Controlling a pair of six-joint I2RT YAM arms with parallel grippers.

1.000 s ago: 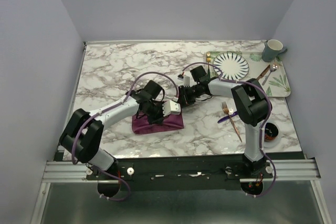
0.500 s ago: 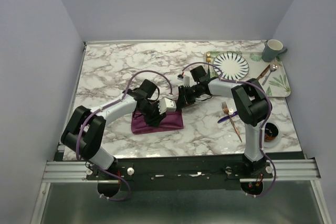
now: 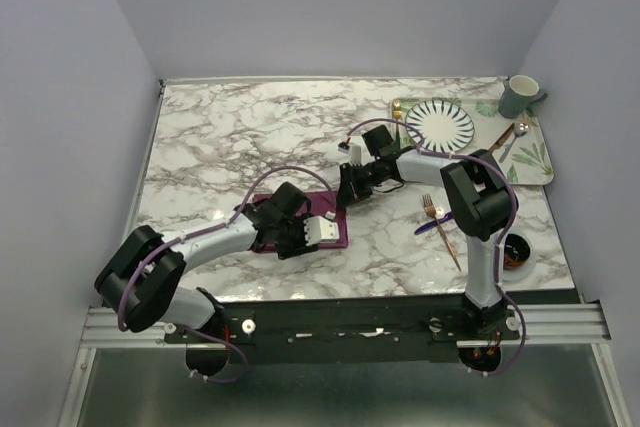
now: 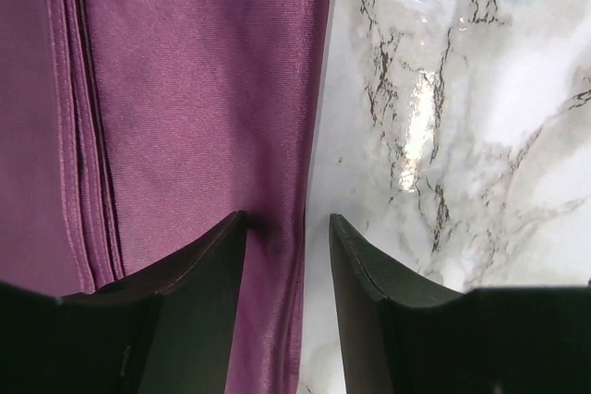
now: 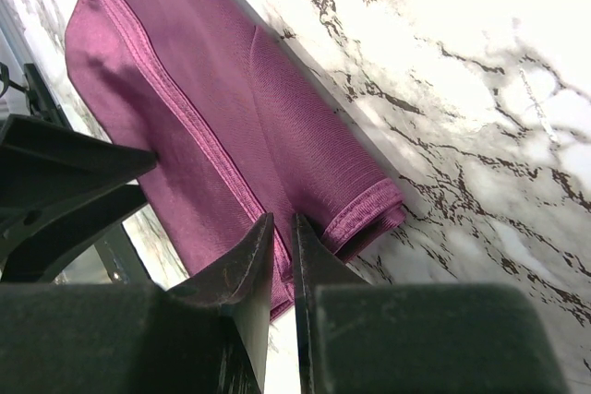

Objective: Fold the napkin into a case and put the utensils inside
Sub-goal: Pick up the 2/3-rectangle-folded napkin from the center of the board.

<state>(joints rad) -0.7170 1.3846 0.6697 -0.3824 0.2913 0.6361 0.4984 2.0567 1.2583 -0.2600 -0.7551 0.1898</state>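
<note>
The plum-purple napkin (image 3: 312, 203) lies folded into a long flat band on the marble, left of centre. My left gripper (image 3: 320, 233) hovers low over its near right end, open. In the left wrist view one of its fingers (image 4: 199, 283) is over the napkin (image 4: 185, 89) and the other over bare marble, with the cloth's edge between them. My right gripper (image 3: 344, 197) is at the napkin's far right corner, its jaws (image 5: 282, 223) nearly closed on a layer of the napkin (image 5: 185, 89) beside the hemmed corner. The copper fork (image 3: 446, 237) and dark blue knife (image 3: 430, 230) lie crossed on the table to the right.
A leaf-patterned tray (image 3: 535, 162) at the back right holds a striped plate (image 3: 440, 124), a grey mug (image 3: 518, 97) and a silver spoon (image 3: 520, 133). A small dark bowl (image 3: 515, 250) sits by the right arm's base. The table's front edge runs just below the napkin.
My left gripper has opened, let go of the cloth and drawn back toward the near edge. The napkin is about as long as before. The right gripper has not moved.
</note>
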